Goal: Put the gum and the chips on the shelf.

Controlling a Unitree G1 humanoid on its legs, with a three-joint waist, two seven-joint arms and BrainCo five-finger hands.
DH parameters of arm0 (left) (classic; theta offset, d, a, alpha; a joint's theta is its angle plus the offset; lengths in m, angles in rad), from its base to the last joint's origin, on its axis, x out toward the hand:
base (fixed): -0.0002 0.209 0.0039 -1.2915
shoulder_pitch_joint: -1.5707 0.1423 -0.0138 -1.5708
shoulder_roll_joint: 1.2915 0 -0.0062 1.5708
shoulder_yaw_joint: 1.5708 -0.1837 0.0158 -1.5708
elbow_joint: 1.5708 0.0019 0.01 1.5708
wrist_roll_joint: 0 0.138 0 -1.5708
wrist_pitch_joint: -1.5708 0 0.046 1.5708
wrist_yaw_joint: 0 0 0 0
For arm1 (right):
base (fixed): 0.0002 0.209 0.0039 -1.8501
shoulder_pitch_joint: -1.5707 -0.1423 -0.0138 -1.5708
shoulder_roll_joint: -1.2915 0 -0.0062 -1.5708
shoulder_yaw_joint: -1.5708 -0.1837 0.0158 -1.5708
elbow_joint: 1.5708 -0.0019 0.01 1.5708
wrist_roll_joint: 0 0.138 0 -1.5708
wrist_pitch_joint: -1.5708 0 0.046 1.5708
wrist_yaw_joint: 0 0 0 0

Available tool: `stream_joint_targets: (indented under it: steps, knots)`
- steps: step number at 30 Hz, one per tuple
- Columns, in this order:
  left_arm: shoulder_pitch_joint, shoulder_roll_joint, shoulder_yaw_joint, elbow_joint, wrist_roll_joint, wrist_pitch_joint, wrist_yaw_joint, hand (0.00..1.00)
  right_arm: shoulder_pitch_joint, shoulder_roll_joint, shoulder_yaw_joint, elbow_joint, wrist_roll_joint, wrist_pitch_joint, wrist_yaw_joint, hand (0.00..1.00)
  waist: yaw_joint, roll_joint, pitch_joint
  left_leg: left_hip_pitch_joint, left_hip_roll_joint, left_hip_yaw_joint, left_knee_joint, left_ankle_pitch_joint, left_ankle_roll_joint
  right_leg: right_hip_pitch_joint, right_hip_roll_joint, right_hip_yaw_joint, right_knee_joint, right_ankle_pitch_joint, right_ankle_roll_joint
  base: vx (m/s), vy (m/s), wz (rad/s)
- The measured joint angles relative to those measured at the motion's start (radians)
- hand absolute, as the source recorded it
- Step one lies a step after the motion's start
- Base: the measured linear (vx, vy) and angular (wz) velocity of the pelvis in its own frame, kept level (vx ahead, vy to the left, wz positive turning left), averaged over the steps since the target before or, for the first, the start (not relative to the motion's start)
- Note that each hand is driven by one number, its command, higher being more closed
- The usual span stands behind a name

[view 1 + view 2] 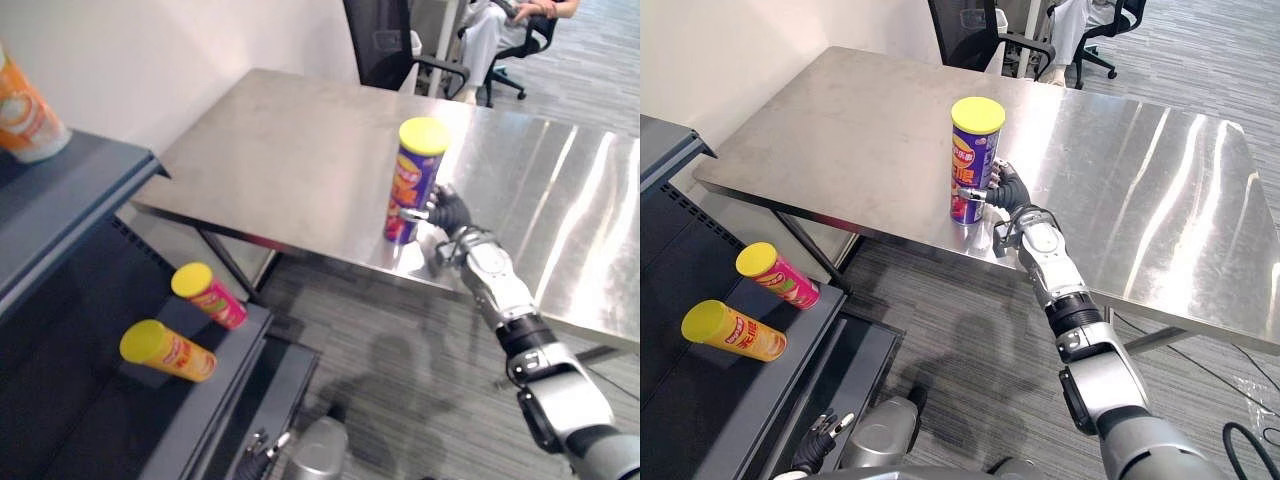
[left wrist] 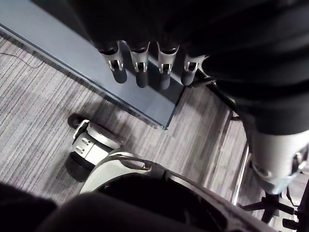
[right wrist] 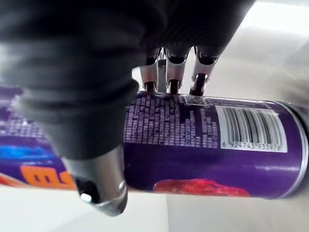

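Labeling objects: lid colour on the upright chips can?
Yellow lid, purple chips can; best in the right eye view.

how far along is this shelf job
Done: an orange can and a pink can lie on the shelf. In hand: the right hand is curled round the purple chips can, upright on the table. Left: carry it to the shelf; whether the gum is placed I cannot tell. The left hand hangs open.

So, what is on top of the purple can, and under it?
A yellow lid sits on top. Under the purple can is the steel table; it stands upright. The right hand curls round its lower part and covers that side.
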Motion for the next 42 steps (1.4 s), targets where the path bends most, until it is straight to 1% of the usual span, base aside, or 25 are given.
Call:
stream_joint_targets:
  steps: [3,10,14,17,20,21,23,25,27,29,30,31,32,34,35,36,38,39,41,42]
  knots:
    - [0.000,0.000,0.000,-0.009,0.000,0.000,0.000,0.00,-0.003,0.002,0.001,-0.001,0.000,-0.005,-0.001,1.00,0.007,0.000,0.000,-0.012,0.002,0.000,0.006,-0.001,-0.001,-0.016,-0.004,0.001,0.020,-0.011,-0.004,-0.02,-0.013,-0.01]
    - [-0.001,-0.001,0.000,-0.009,0.000,0.000,0.001,0.00,-0.012,0.002,0.001,-0.001,0.001,-0.011,-0.011,1.00,0.008,0.000,0.000,-0.026,0.009,0.005,0.011,0.002,-0.006,-0.038,-0.004,0.008,0.036,-0.015,-0.010,-0.01,-0.003,-0.01]
    - [-0.001,0.000,0.000,-0.010,0.001,0.001,0.001,0.00,-0.012,0.010,0.001,-0.011,0.000,-0.029,-0.032,1.00,0.006,-0.001,-0.001,-0.029,0.018,0.023,0.009,0.002,-0.007,-0.052,0.006,0.028,0.027,-0.012,-0.008,-0.02,-0.002,-0.15]
    - [-0.002,0.003,-0.001,-0.010,0.001,0.006,0.003,0.00,-0.011,0.009,0.000,-0.073,-0.001,-0.042,-0.049,1.00,-0.007,-0.002,-0.001,-0.029,0.034,0.031,0.006,0.002,-0.007,-0.052,0.033,0.042,-0.009,0.008,-0.012,-0.01,-0.014,-0.17]
    - [-0.002,0.012,-0.001,-0.010,0.002,0.011,0.003,0.00,-0.008,0.004,-0.003,-0.205,-0.003,-0.048,-0.049,1.00,-0.024,-0.007,-0.004,-0.026,0.055,0.053,-0.008,0.005,-0.011,-0.055,0.068,0.068,-0.061,0.043,-0.017,-0.01,-0.008,-0.27]
    - [-0.003,0.013,0.000,-0.010,0.002,0.012,0.003,0.00,0.002,0.000,-0.014,-0.263,-0.003,-0.049,-0.046,1.00,-0.034,-0.009,-0.006,-0.024,0.060,0.056,-0.011,0.005,-0.012,-0.050,0.079,0.074,-0.084,0.055,-0.018,-0.01,-0.003,-0.25]
    - [-0.002,0.020,0.003,-0.010,0.002,0.012,0.001,0.00,0.031,-0.005,-0.048,-0.337,-0.002,-0.048,-0.037,1.00,-0.036,-0.016,-0.011,-0.005,0.068,0.080,-0.026,0.006,-0.012,-0.046,0.089,0.098,-0.109,0.071,-0.018,0.00,0.008,-0.32]
    - [-0.001,0.032,0.003,-0.002,0.003,0.019,0.000,0.00,0.073,-0.015,-0.083,-0.410,0.000,-0.047,-0.023,1.00,-0.059,-0.030,-0.032,-0.003,0.074,0.097,-0.034,0.006,-0.012,-0.043,0.105,0.114,-0.148,0.094,-0.019,0.00,0.015,-0.33]
    - [-0.001,0.040,0.010,0.010,0.005,0.022,-0.011,0.00,0.118,-0.050,-0.108,-0.480,0.003,-0.041,0.008,1.00,-0.079,-0.043,-0.047,0.007,0.081,0.116,-0.045,0.006,-0.012,-0.036,0.121,0.134,-0.192,0.121,-0.020,0.00,0.013,-0.31]
    - [-0.001,0.041,0.026,0.033,0.011,0.022,-0.020,0.00,0.170,-0.092,-0.127,-0.549,0.022,-0.029,0.041,1.00,-0.092,-0.052,-0.061,0.024,0.087,0.139,-0.060,0.006,-0.012,-0.028,0.133,0.156,-0.226,0.144,-0.021,0.00,0.007,-0.32]
    - [-0.001,0.041,0.032,0.037,0.011,0.022,-0.021,0.00,0.182,-0.101,-0.133,-0.566,0.024,-0.022,0.049,1.00,-0.098,-0.053,-0.064,0.026,0.088,0.145,-0.062,0.006,-0.011,-0.027,0.136,0.162,-0.233,0.149,-0.021,-0.01,0.006,-0.34]
    - [-0.001,0.041,0.039,0.047,0.012,0.022,-0.021,0.00,0.203,-0.115,-0.145,-0.592,0.044,-0.014,0.064,1.00,-0.113,-0.055,-0.072,0.027,0.091,0.154,-0.063,0.006,-0.011,-0.027,0.140,0.169,-0.245,0.154,-0.021,-0.01,0.005,-0.20]
    - [-0.001,0.041,0.041,0.053,0.013,0.022,-0.021,0.00,0.214,-0.120,-0.152,-0.603,0.057,-0.010,0.072,1.00,-0.118,-0.055,-0.077,0.027,0.092,0.157,-0.064,0.006,-0.011,-0.028,0.142,0.174,-0.249,0.157,-0.022,-0.02,0.011,-0.19]
    - [0.001,0.041,0.044,0.080,0.014,0.022,-0.021,0.00,0.277,-0.131,-0.170,-0.639,0.097,0.001,0.083,1.00,-0.140,-0.056,-0.102,0.033,0.093,0.165,-0.080,0.008,-0.012,-0.027,0.147,0.182,-0.271,0.170,-0.022,0.00,0.008,-0.14]
    - [0.001,0.041,0.045,0.083,0.014,0.022,-0.021,0.00,0.297,-0.131,-0.176,-0.650,0.104,0.004,0.084,1.00,-0.140,-0.056,-0.106,0.038,0.094,0.171,-0.083,0.008,-0.012,-0.027,0.149,0.189,-0.275,0.172,-0.023,0.01,0.001,-0.25]
    - [0.003,0.039,0.054,0.084,0.014,0.022,-0.021,0.00,0.338,-0.131,-0.189,-0.673,0.119,0.016,0.094,1.00,-0.138,-0.057,-0.114,0.050,0.097,0.187,-0.093,0.009,-0.012,-0.028,0.153,0.204,-0.278,0.174,-0.024,0.02,-0.003,-0.27]
    - [0.009,0.036,0.063,0.084,0.014,0.022,-0.021,0.00,0.392,-0.132,-0.196,-0.693,0.129,0.023,0.115,1.00,-0.150,-0.058,-0.121,0.060,0.097,0.198,-0.099,0.008,-0.012,-0.027,0.155,0.215,-0.283,0.175,-0.024,0.01,0.005,-0.22]
    - [0.014,0.035,0.070,0.084,0.015,0.022,-0.021,0.00,0.424,-0.132,-0.200,-0.706,0.130,0.025,0.125,1.00,-0.162,-0.061,-0.125,0.063,0.098,0.207,-0.103,0.008,-0.012,-0.029,0.157,0.224,-0.287,0.175,-0.023,0.02,0.019,-0.21]
    - [0.023,0.033,0.081,0.086,0.015,0.022,-0.021,0.00,0.464,-0.133,-0.217,-0.717,0.132,0.025,0.137,1.00,-0.172,-0.063,-0.129,0.068,0.100,0.220,-0.111,0.008,-0.013,-0.031,0.160,0.235,-0.296,0.185,-0.025,0.03,0.014,-0.20]
    - [0.026,0.033,0.081,0.086,0.015,0.023,-0.020,0.00,0.488,-0.133,-0.241,-0.717,0.134,0.025,0.147,1.00,-0.183,-0.064,-0.129,0.071,0.100,0.226,-0.112,0.008,-0.012,-0.031,0.161,0.241,-0.299,0.187,-0.025,0.03,0.005,-0.17]
